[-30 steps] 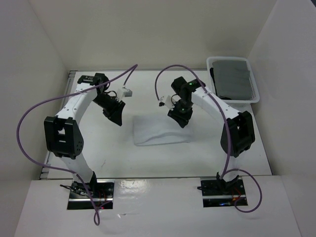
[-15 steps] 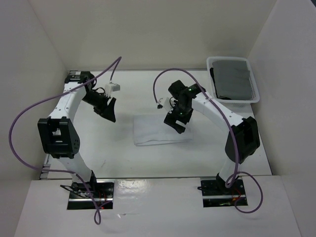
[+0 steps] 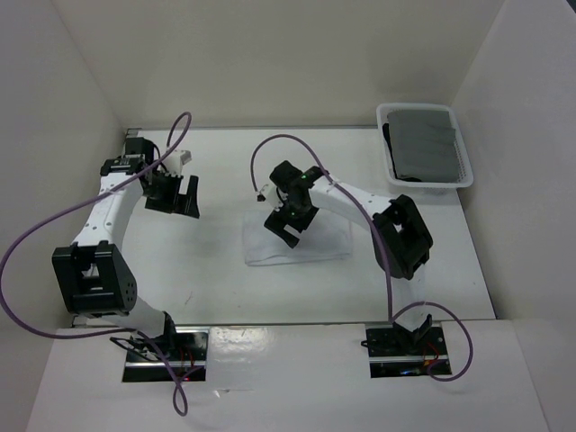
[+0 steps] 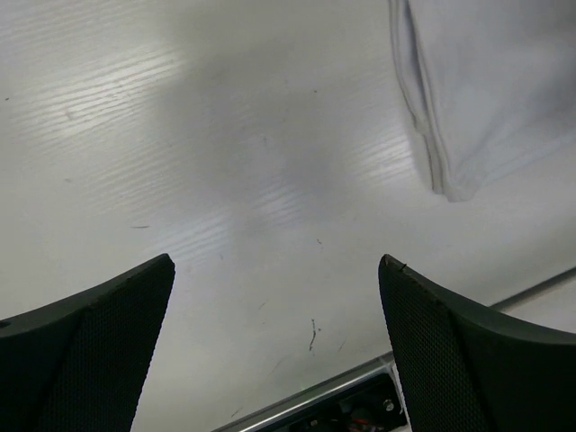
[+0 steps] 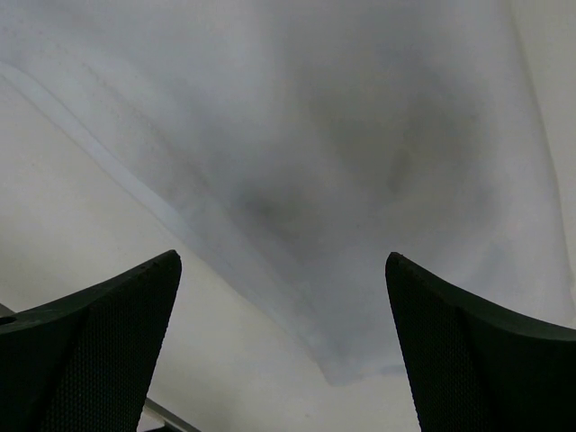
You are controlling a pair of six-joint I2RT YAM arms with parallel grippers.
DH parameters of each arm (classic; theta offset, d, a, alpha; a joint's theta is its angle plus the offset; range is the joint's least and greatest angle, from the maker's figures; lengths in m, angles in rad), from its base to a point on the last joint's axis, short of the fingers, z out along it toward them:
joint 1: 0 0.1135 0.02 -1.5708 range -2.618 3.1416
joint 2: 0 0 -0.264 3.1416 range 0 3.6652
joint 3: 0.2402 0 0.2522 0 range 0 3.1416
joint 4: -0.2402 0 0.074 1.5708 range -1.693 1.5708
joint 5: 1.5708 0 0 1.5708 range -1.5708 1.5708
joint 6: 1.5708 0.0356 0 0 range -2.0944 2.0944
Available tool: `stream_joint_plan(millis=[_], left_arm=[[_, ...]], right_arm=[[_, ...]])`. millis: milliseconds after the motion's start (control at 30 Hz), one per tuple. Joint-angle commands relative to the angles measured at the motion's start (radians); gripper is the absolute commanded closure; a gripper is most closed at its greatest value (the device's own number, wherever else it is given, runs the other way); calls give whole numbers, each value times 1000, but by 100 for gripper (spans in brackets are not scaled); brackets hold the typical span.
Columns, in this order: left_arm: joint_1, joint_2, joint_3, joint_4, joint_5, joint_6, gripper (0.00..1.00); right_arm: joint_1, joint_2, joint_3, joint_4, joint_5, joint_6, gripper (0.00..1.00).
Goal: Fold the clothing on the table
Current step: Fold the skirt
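Observation:
The white clothing [image 3: 326, 241] lies as a folded rectangle in the middle of the table [image 3: 207, 270]. My right gripper [image 3: 287, 232] hovers over the clothing's left half, jaws wide open and empty. In the right wrist view the clothing [image 5: 360, 135] fills most of the frame, one corner pointing down between the fingers [image 5: 99, 351]. My left gripper [image 3: 186, 200] stands open over bare table, left of the clothing and apart from it. The left wrist view shows the clothing's folded edge [image 4: 486, 90] at the upper right, with nothing between the fingers [image 4: 477, 360].
A white plastic basket [image 3: 462, 157] holding dark grey cloth [image 3: 423, 139] stands at the back right corner. White walls enclose the table on three sides. The metal rail [image 4: 333, 391] runs along the table's near edge. Purple cables loop over both arms.
Both grippers have opened wide. The left arm has swung left, away from the clothing. The right gripper has moved left across the clothing, which lies flat.

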Motion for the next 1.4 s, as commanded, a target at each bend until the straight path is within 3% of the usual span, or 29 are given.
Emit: stream_joint_plan(millis=[0,733,1367], left_arm=[[-1,-43,-38,64,-98,-80,0],[18,-22,-20,73,-133,-100,0],[18,6,-11,64,-153,-91,0]], right_arm=[[11,9,62,67,26,74,2],[-19,11,-122,174,99,137,2],[-105,201,38,188,7,176,2]])
